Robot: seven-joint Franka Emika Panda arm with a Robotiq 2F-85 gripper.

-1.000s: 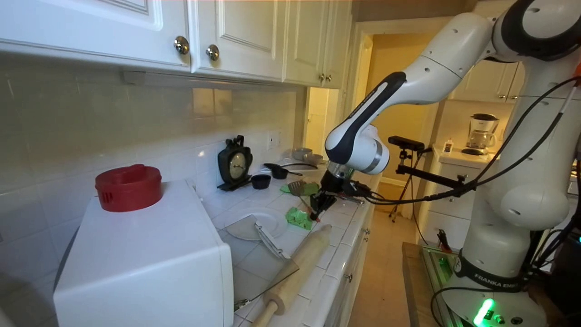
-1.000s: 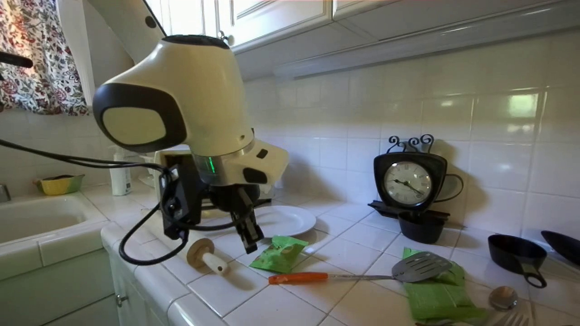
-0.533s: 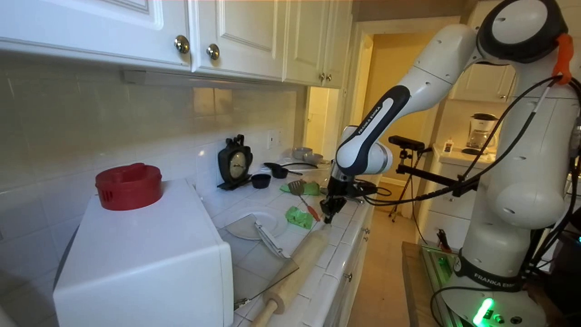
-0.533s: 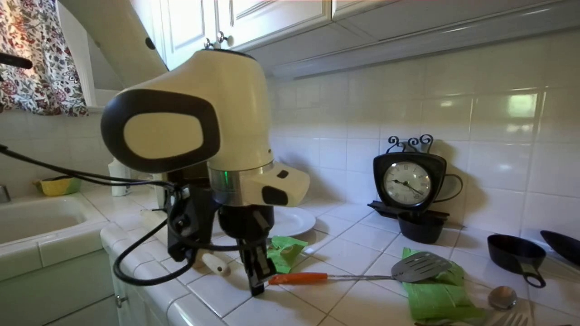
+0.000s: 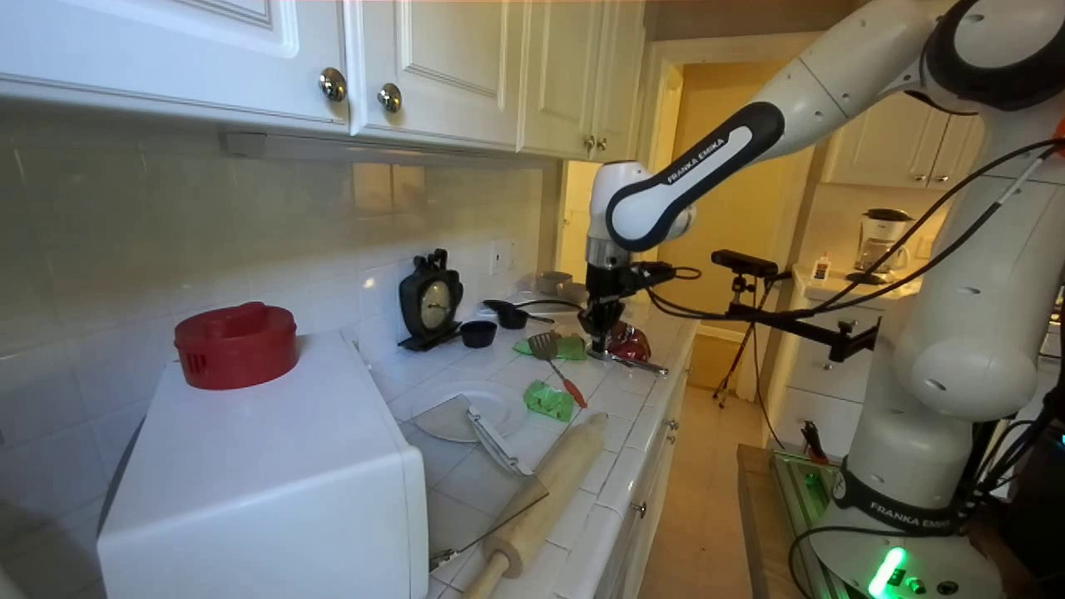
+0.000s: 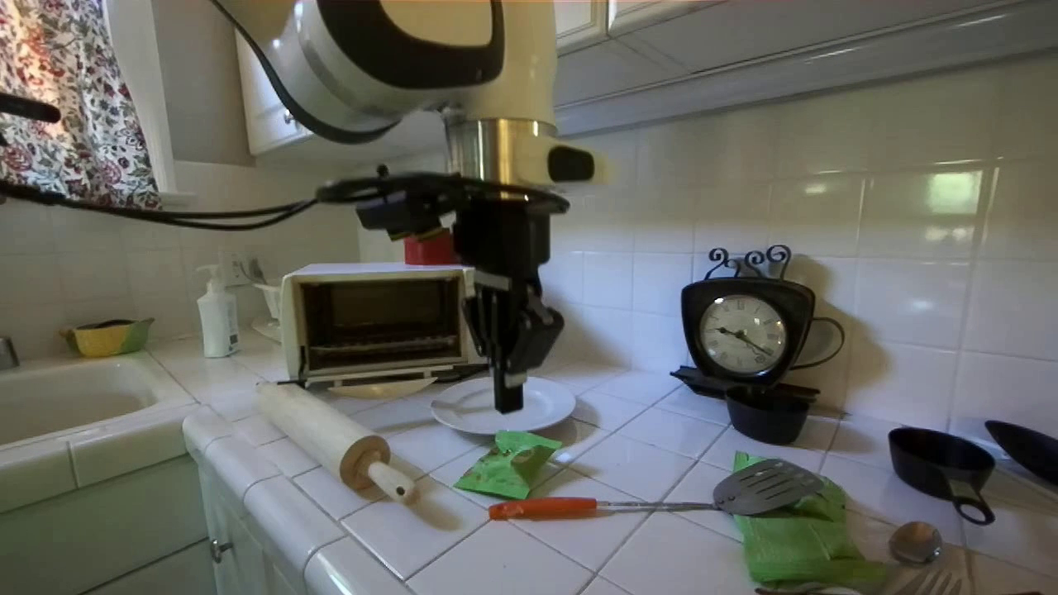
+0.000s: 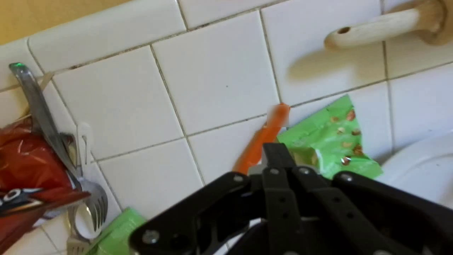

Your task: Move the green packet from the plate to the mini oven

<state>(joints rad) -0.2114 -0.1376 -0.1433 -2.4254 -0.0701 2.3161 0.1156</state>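
As pickup seems pending, the closed, empty gripper (image 6: 508, 395) should open and lower onto the green packet (image 6: 511, 466) beside the plate (image 6: 547, 405).

The white arm (image 5: 824, 83) bears FRANKA EMIKA lettering (image 5: 696, 161), black cables (image 6: 198, 219), a black hand (image 7: 278, 156).

On the tiled counter (image 6: 504, 552): mini oven (image 5: 270, 449); rolling pin (image 6: 321, 430); plate (image 6: 547, 405); green packet (image 6: 514, 464), just beside the plate.
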